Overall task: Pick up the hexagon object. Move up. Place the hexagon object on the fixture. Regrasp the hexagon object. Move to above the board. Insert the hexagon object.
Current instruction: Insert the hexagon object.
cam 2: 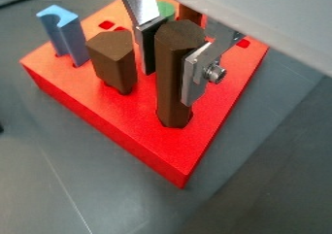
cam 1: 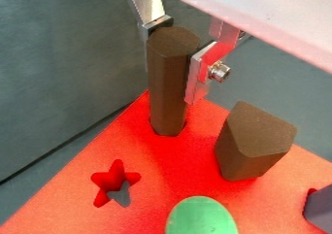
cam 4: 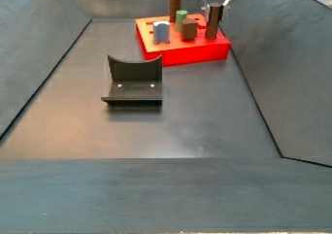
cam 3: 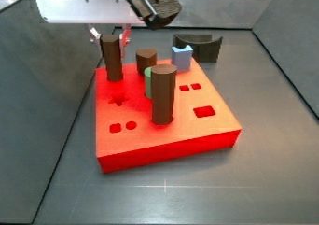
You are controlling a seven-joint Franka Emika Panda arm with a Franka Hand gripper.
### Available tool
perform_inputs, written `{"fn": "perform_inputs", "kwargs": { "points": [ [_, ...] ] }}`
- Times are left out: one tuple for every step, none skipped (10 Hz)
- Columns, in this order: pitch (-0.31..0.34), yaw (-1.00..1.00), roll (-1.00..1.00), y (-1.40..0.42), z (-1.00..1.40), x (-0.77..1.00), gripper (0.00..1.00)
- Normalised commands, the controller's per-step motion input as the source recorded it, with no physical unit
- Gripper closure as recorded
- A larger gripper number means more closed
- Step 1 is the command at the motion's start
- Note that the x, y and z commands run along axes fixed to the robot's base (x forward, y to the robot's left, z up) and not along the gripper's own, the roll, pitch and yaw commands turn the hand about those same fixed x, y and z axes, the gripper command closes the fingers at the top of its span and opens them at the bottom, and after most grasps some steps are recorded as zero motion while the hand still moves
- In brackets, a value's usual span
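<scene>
Dark grey surface under the board (cam 3: pixel 162 140), where I see my end effector (cam 2: pixel 166 39) closed on the hexagon object (cam 2: pixel 178 73), upright at the board's edge, insertion underway; next I'd press straight down, then release.

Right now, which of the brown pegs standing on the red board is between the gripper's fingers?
The tall slim brown peg at the board's corner, gripped near its top by the gripper. The shorter brown peg stands free beside it.
</scene>
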Motion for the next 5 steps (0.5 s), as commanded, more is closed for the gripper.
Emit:
{"fn": "perform_inputs", "kwargs": {
  "points": [
    [0.333,0.31,0.00,0.06,-0.55,0.59,1.00],
    [0.091,0.27,0.00,0.01,-1.00,0.53,1.00],
    [0.000,0.15,0.00,0.00,-1.00,0.25,1.00],
    [0.000,0.13,0.00,-0.05,-1.00,0.18,1.00],
    [-0.037,0.23,0.02,-0.04,-0.88,0.19,1.00]
  ]
}}
